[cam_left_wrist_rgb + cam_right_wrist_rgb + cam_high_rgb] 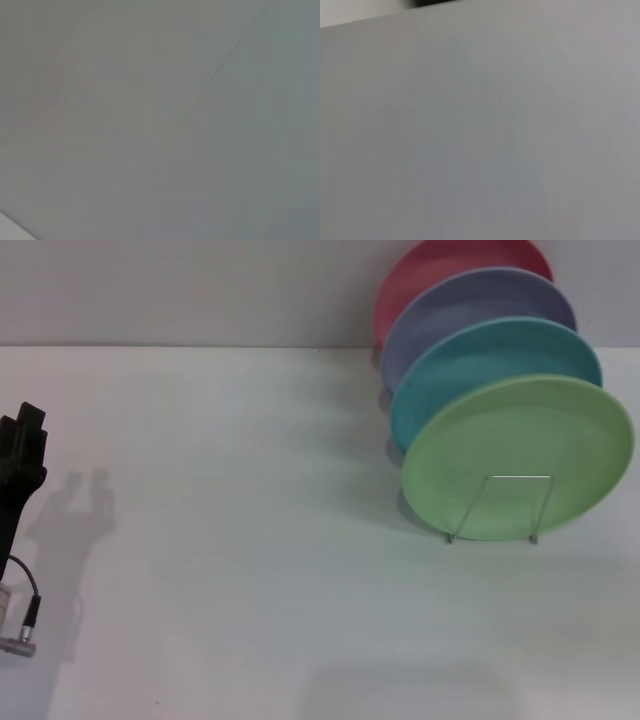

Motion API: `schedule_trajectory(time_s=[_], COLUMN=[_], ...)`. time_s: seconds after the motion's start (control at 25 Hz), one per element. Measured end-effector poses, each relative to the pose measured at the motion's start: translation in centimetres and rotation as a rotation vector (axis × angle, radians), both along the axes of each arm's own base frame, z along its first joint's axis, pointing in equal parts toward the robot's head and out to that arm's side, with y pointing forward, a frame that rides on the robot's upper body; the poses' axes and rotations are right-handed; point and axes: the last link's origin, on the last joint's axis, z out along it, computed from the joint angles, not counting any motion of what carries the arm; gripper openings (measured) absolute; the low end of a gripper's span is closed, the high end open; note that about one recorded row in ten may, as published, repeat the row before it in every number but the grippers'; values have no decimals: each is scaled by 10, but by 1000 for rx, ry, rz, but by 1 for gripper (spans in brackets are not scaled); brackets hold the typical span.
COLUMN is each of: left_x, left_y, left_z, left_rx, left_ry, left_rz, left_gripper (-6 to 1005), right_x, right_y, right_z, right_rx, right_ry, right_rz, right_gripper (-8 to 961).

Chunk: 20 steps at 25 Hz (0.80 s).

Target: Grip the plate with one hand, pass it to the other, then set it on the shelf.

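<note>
Green plate (518, 455) upright in wire shelf (500, 508), left end effector (20, 465) far aside, opening unclear

Round light green plastic plate (517, 455) stands tilted, frontmost in the thin silver wire rack (500, 508), table's right.

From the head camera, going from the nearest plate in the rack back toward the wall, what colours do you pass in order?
Light green plate, standing behind the front loop of the wire rack → turquoise plate → lavender plate → red plate, nearest the wall.
</note>
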Motion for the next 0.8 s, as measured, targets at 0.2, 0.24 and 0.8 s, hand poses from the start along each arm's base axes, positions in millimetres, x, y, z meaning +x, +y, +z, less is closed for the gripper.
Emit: schedule_trajectory(time_s=[0.2,0.24,0.8], left_x=[3,4,-4], left_y=[7,8,29], left_z=[8,9,53], left_rx=[40,51,216], left_ry=[160,203,529], left_rz=[-58,-70,-70], left_gripper=[396,397,717], right_x=[47,57,88], right_y=[-7,-8,-11], right_z=[2,0,-57], right_rx=[-4,-11,100], right_ry=[250,292,502], right_rz=[-231,-287,-536], right_gripper=[309,328,684])
